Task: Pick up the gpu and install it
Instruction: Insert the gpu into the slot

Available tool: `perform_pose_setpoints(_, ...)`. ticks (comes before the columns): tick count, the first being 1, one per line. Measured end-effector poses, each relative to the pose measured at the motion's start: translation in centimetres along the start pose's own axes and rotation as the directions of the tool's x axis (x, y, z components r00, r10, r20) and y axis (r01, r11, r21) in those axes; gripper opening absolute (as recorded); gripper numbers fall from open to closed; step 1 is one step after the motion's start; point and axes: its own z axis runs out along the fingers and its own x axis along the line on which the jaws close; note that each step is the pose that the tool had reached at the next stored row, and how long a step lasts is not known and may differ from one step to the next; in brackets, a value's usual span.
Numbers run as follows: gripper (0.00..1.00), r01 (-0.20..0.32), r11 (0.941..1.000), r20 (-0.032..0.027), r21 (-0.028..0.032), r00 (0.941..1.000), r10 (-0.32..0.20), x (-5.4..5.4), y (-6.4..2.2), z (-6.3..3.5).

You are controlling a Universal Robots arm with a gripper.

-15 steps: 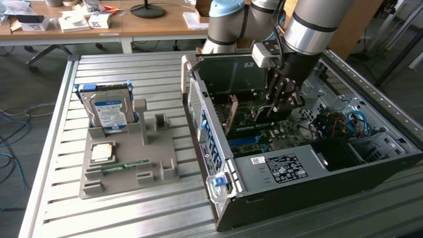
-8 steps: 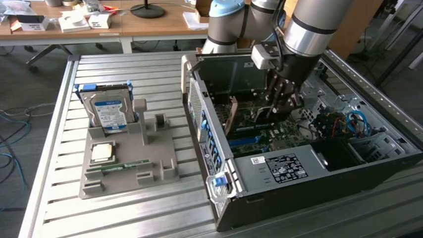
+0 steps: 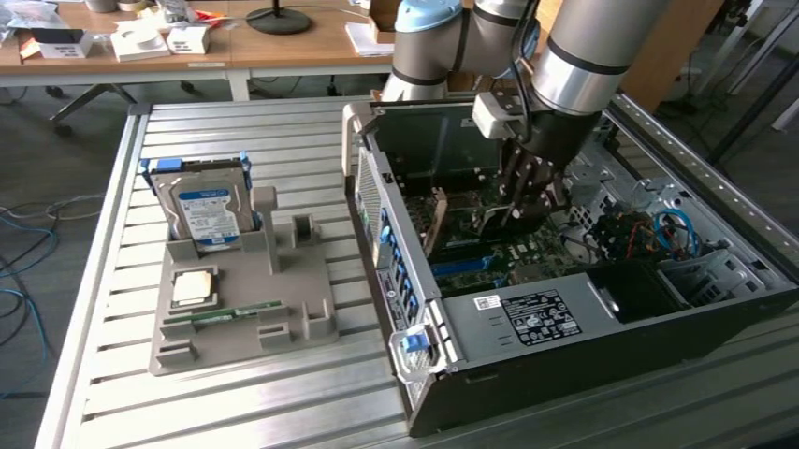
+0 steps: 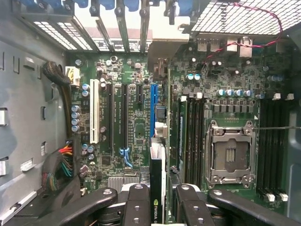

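My claw (image 4: 159, 197) is clenched on the gpu (image 4: 157, 169), held edge-on over the motherboard (image 4: 131, 127); it seems aligned with the blue slot (image 4: 153, 108), contact unclear.

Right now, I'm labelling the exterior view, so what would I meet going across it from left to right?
From the left: hard drive → computer case's rear panel → fingers gripping the gpu → blue cables.

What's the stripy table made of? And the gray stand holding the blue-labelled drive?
The table looks like bare metal, probably aluminium: pale silvery slats with a dull sheen. The gray stand looks like matte plastic, perhaps printed or moulded: one even flat colour, no shine, with shaped pockets and posts.
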Motion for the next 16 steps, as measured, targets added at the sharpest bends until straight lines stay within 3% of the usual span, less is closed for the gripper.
perform_pose_setpoints(16, 0.26, 0.0, 1.0, 0.0003, 0.0001, 1.0, 0.0, 0.03, 0.54, 0.47)
